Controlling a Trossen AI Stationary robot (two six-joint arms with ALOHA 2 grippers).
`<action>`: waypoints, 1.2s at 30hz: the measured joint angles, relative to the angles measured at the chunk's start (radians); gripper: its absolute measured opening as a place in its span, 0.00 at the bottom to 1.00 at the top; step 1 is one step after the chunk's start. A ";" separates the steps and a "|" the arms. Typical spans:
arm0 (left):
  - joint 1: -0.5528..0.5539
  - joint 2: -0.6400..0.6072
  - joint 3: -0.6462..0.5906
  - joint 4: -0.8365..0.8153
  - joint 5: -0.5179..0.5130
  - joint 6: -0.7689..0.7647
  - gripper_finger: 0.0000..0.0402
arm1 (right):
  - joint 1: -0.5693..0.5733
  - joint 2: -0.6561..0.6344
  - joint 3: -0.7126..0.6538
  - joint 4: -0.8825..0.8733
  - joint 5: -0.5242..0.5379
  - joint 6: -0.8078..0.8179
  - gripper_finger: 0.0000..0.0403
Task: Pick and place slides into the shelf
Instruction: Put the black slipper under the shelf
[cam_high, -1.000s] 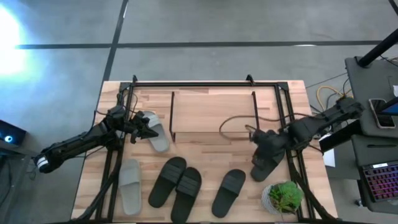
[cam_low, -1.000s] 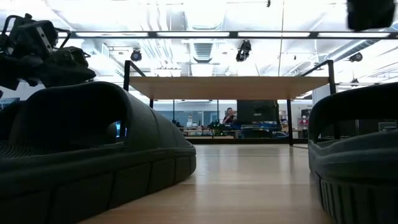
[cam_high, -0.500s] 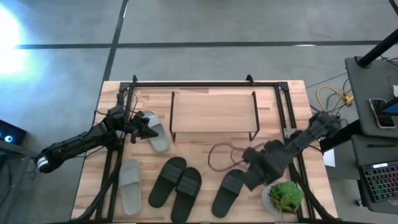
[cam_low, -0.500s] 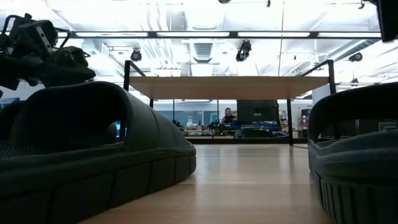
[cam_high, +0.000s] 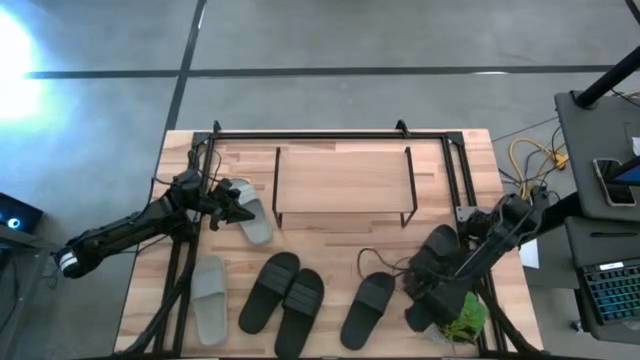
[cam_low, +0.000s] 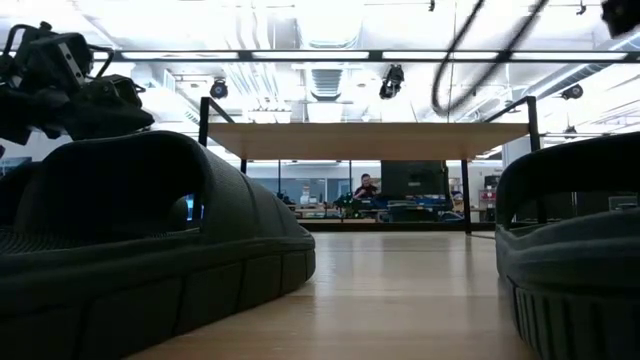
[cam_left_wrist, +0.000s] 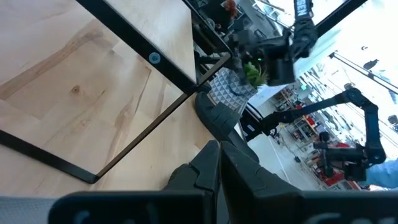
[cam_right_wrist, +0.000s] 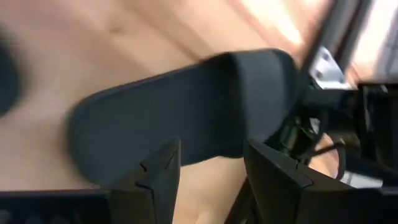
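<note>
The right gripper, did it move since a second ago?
Yes. In the high view the right gripper has swung away from the shelf toward the table's near right corner, now beside the potted plant, over a black slide.

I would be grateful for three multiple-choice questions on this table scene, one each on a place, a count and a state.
1. Where does the potted plant stand?
A) on the shelf
B) at a corner of the table, by the right arm
C) beside the left arm

2. How many light grey slides lie on the table?
A) one
B) two
C) four

3. How is the right gripper?
A) open
B) shut on a cable
C) out of view

Answers:
1 B: the high view shows it at the table's edge, under the right arm.
2 B: one lies near the table's edge, and the other is at the left gripper.
3 A: its wrist view shows the fingers apart before a black slide.
</note>
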 joint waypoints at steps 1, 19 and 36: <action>0.000 -0.001 0.000 0.000 0.000 0.000 0.00 | 0.000 -0.014 -0.030 -0.001 0.003 0.028 0.41; 0.000 -0.001 0.000 0.000 0.000 0.000 0.00 | -0.032 -0.290 -0.222 0.014 -0.005 -0.071 0.50; 0.000 0.000 0.000 0.000 0.000 0.000 0.00 | -0.054 -0.183 -0.277 0.112 -0.031 -0.073 0.57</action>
